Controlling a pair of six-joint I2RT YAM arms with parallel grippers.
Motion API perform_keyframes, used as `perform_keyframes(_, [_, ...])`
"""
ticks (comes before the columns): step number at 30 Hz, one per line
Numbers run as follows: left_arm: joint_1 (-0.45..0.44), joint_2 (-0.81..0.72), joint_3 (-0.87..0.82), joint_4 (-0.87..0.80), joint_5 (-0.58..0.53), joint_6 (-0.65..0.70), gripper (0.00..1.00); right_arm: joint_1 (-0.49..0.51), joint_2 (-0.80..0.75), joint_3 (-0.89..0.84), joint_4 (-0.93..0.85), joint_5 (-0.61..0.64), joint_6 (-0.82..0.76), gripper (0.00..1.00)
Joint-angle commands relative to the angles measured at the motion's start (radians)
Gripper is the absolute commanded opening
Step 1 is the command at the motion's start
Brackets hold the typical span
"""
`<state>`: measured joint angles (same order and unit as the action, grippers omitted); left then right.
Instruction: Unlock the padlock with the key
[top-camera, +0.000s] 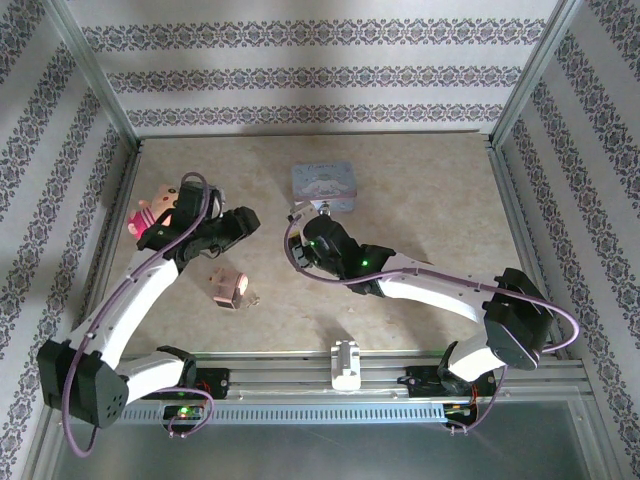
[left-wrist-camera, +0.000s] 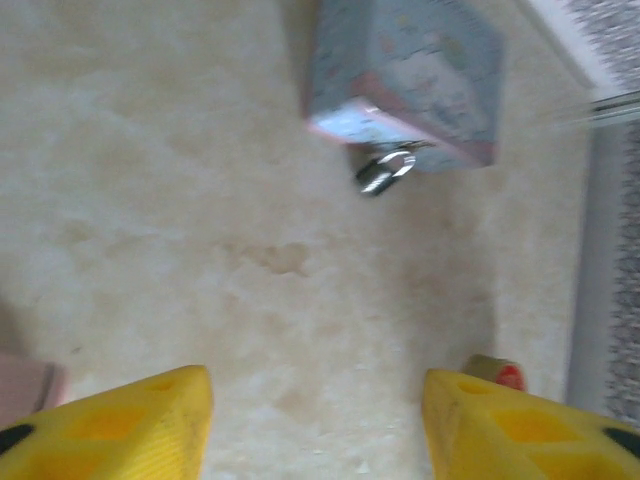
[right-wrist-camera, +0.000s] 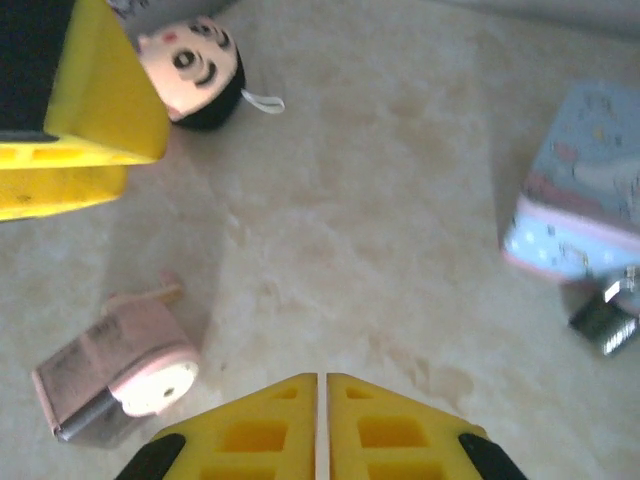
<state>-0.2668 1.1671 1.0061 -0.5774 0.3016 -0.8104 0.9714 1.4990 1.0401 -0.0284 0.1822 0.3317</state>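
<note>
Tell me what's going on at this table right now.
Two robot arms are moving over a table with a small padlock that sits at the edge of a pale-blue tin. The left gripper hovers open over the table, facing the lock from a distance. The right gripper is shut, with nothing visible between its fingers, and the lock lies off to the side of its wrist view. Neither gripper touches the padlock.
</note>
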Motion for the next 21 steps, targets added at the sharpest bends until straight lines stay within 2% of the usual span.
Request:
perform_keyframes(1, [0.025, 0.004, -0.039, -0.084, -0.070, 0.034, 0.67, 0.016, 0.011, 0.073, -0.183, 0.021, 0.099, 0.11])
perform_keyframes(4, [0.063, -0.002, -0.078, -0.033, -0.051, -0.003, 0.75, 0.050, 0.082, 0.144, -0.303, 0.004, 0.141, 0.14])
perform_keyframes(7, [0.112, -0.004, -0.090, -0.019, -0.056, -0.015, 1.00, 0.088, 0.154, 0.195, -0.368, -0.043, 0.189, 0.19])
perform_keyframes(13, [0.227, -0.029, -0.057, -0.086, -0.132, 0.020, 0.99, 0.157, 0.294, 0.254, -0.393, -0.175, 0.183, 0.27])
perform_keyframes(18, [0.326, -0.057, -0.064, -0.091, -0.094, 0.027, 0.99, 0.199, 0.382, 0.306, -0.439, -0.170, 0.090, 0.42])
perform_keyframes(21, [0.354, -0.067, -0.068, -0.095, -0.090, 0.028, 0.99, 0.213, 0.440, 0.348, -0.483, -0.138, 0.038, 0.49])
